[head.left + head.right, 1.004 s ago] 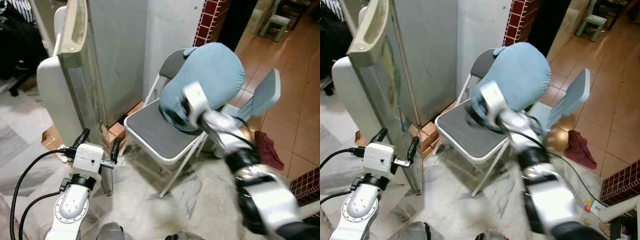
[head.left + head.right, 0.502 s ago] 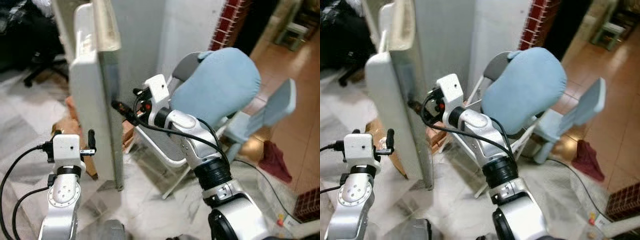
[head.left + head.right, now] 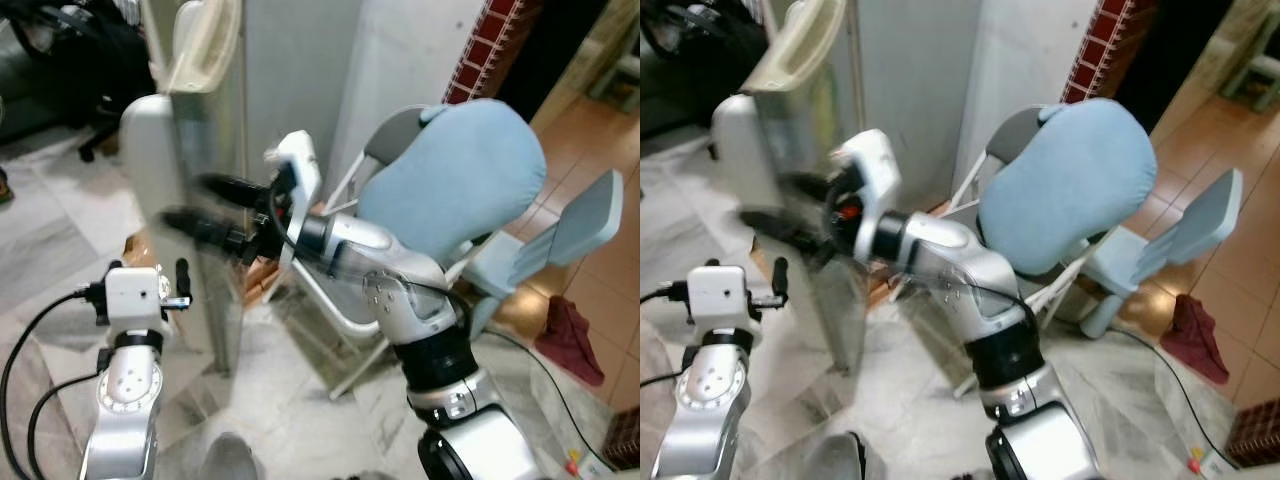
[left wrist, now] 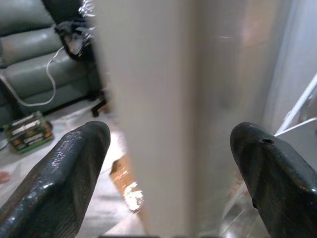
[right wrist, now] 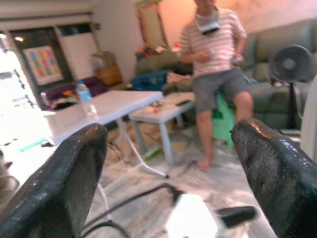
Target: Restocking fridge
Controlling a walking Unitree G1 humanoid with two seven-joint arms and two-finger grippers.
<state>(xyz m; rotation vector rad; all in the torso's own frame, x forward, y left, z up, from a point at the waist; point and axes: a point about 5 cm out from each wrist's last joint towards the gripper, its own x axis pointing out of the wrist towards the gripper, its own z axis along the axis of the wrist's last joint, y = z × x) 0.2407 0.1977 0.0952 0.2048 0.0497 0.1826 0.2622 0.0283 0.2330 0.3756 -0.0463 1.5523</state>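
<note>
Fridge door edge between my two arms

Fridge door (image 3: 190, 200) stands ajar before me, seen edge-on, pale and tall, with a cream handle at its top; the grey fridge body (image 3: 290, 90) rises just behind it, beside a white wall and a strip of red brick. My right fingers (image 3: 195, 215) reach across my front to the door's edge, blurred by motion, spread apart and grasping nothing; in the right wrist view both black fingers (image 5: 54, 188) frame a room beyond, where a person in a striped shirt and grey shorts (image 5: 215, 64) sits by a sofa, near a white folding counter (image 5: 104, 111) carrying a water bottle (image 5: 84, 96), with a fan (image 5: 292, 64) off to one side. My left fingers (image 3: 180, 283) sit low, close to the door's lower edge, also released; in the left wrist view the two fingertips (image 4: 69, 168) stand wide apart with the door's edge (image 4: 168, 109) between them, whether touching I cannot tell; a green sofa (image 4: 34, 64) and a box (image 4: 27, 131) on the floor lie past it. To my right stands a folding chair (image 3: 330, 290) with a blue cushion (image 3: 450, 180) propped on it; beyond it a small pale-blue chair (image 3: 560, 230), and a dark red cloth (image 3: 570, 335) on the tiled floor.
</note>
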